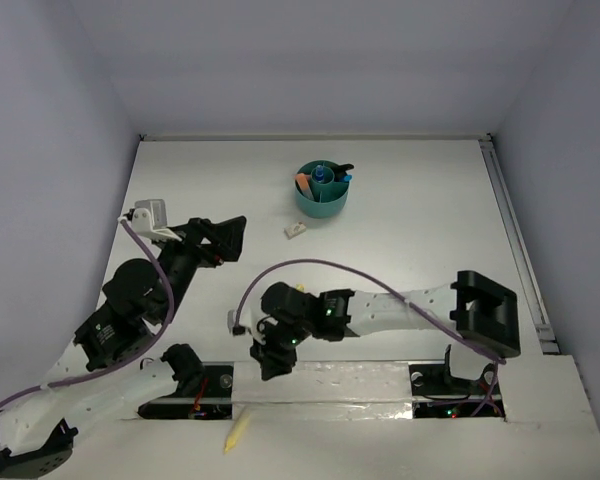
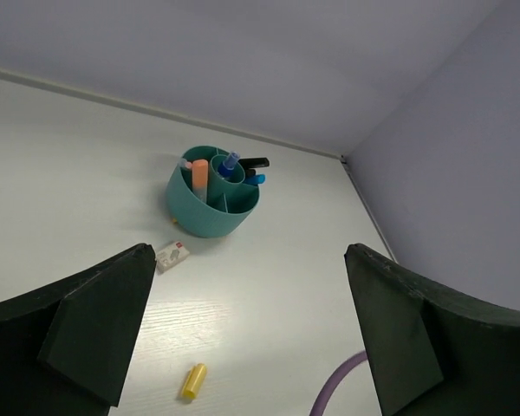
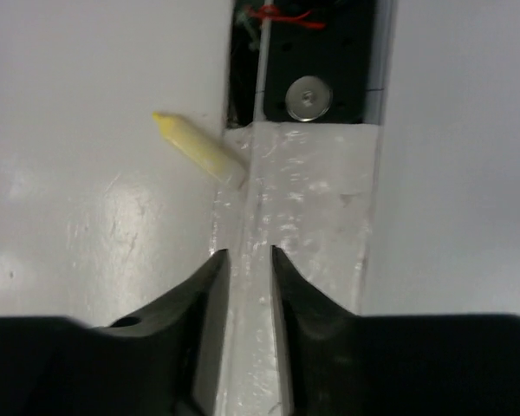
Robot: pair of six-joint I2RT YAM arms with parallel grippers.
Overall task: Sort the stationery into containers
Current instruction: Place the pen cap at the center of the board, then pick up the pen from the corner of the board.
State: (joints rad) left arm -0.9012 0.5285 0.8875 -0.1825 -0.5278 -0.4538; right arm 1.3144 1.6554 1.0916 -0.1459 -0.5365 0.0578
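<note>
The teal organizer [image 1: 322, 195] stands at the far middle of the table and holds an orange marker [image 2: 199, 178], a blue pen [image 2: 230, 163] and a black marker [image 2: 253, 162]. A white eraser [image 1: 294, 230] lies just left of it in front. A small yellow cap-like bit [image 2: 193, 381] lies nearer, beside my right arm. A pale yellow marker [image 1: 238, 432] lies at the near edge. My left gripper [image 1: 225, 240] is wide open and empty, well left of the organizer [image 2: 212, 204]. My right gripper [image 1: 270, 368] points at the near edge, jaws narrowly apart and empty, short of the yellow marker [image 3: 199, 146].
A shiny tape strip [image 3: 303, 199] runs along the near edge between the arm bases, with a dark opening and a screw [image 3: 308, 95] beyond it. A purple cable [image 1: 310, 265] arcs over the right arm. A rail [image 1: 515, 240] lines the table's right edge.
</note>
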